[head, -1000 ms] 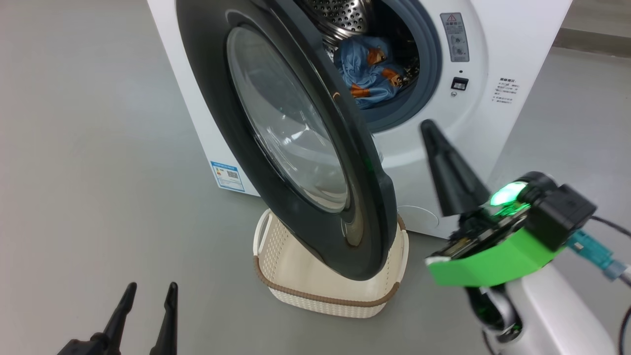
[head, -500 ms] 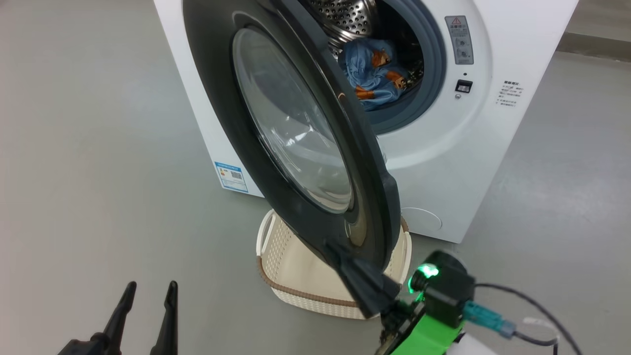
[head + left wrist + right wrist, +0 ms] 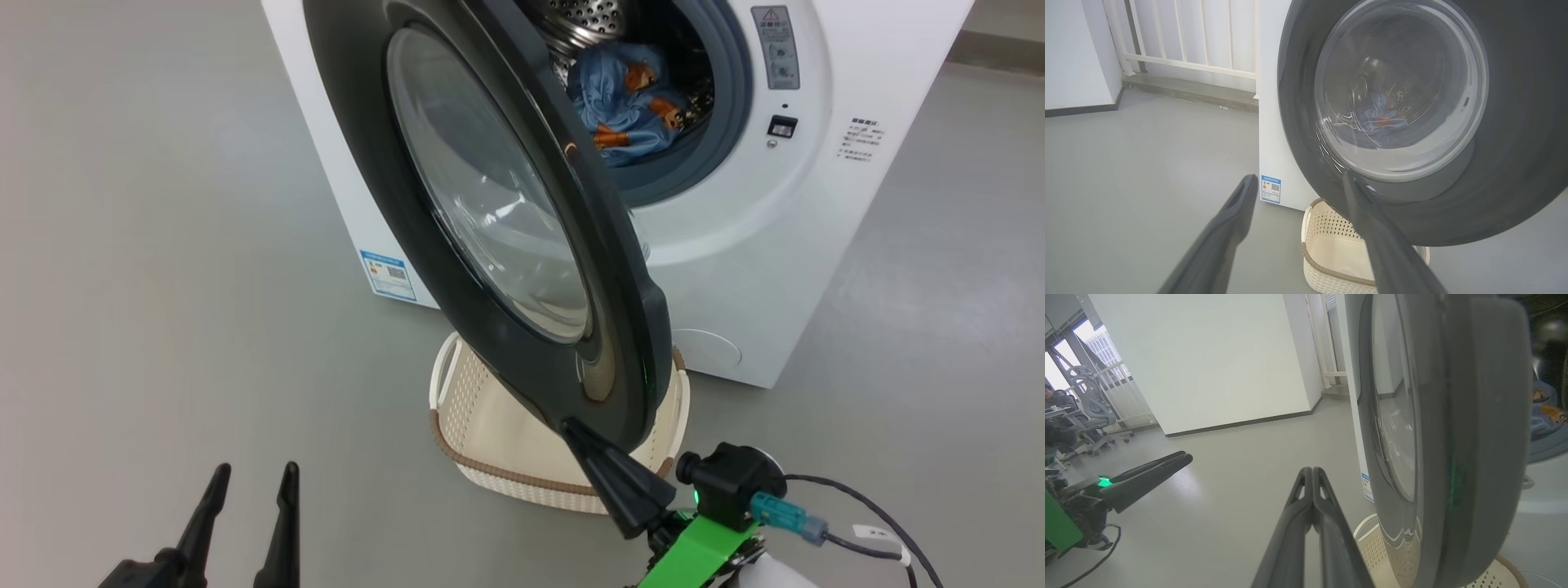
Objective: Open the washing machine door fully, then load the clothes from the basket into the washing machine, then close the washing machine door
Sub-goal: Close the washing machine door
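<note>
The white washing machine stands with its black-rimmed door swung partway out. Blue bear-print clothes lie in the steel drum, also visible through the door glass. The cream basket sits on the floor under the door, showing bare bottom. My right gripper is shut, its tip by the door's lower rim on the outer side; whether it touches is unclear. Low at the left my left gripper is open and holds nothing, pointing at the door.
Grey floor spreads wide to the left of the machine. A white railing and a wall stand behind. Far off in the right wrist view a person sits by an office chair. A cable trails from my right wrist.
My shut right gripper has dropped from in front of the machine's opening to the door's lower rim. The head camera shifted slightly. The left gripper has stayed put.
</note>
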Available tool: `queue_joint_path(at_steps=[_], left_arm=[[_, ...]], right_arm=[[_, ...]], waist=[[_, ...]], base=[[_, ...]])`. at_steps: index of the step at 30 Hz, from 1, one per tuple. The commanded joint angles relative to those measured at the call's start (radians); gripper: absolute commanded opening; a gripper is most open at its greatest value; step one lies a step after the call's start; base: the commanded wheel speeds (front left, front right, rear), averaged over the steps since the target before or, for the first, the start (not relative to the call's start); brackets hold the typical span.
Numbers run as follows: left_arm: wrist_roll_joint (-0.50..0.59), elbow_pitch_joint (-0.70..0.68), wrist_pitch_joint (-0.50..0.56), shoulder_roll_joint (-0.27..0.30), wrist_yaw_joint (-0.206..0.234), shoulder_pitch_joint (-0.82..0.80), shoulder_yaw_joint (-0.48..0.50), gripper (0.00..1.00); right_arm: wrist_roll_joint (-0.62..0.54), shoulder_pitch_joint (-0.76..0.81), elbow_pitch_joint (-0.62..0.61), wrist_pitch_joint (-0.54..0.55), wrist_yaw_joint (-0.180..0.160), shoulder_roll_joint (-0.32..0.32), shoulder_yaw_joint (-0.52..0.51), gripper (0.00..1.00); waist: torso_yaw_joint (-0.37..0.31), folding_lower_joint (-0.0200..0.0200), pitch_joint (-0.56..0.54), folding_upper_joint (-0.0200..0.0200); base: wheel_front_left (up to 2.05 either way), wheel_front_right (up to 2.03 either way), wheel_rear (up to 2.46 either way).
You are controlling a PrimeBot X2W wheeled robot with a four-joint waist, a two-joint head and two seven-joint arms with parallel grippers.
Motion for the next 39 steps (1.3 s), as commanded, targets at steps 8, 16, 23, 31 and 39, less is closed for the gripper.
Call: queue_joint_path(at_steps=[8,16,23,31,39], left_arm=[[-0.001,-0.036,-0.007,0.001,-0.002,-0.059,0.038,1.0],[0.0,-0.036,-0.007,-0.004,-0.002,-0.071,0.04,1.0],[0.001,-0.041,-0.007,-0.006,-0.002,-0.082,0.041,1.0],[0.002,-0.053,-0.007,-0.011,-0.002,-0.095,0.037,1.0],[0.005,-0.066,-0.007,-0.023,-0.002,-0.112,0.019,1.0]], right_arm=[[0.0,-0.059,0.022,-0.005,0.004,0.032,-0.034,0.0],[-0.012,-0.076,0.024,-0.005,0.004,0.041,-0.073,0.0],[-0.019,-0.086,0.021,-0.005,0.004,0.038,-0.113,0.0],[-0.03,-0.11,0.019,-0.005,0.004,0.032,-0.164,0.0],[-0.041,-0.151,0.018,-0.005,0.004,0.013,-0.228,0.0]], waist=[[0.006,0.0001,0.031,-0.0001],[-0.002,0.0001,0.048,-0.0001],[-0.009,0.0001,0.064,-0.0001],[-0.015,0.0001,0.088,-0.0001],[-0.015,0.0001,0.122,-0.0001]], base=[[0.0,0.0,0.0],[0.0,0.0,0.0],[0.0,0.0,0.0],[0.0,0.0,0.0],[0.0,0.0,0.0]])
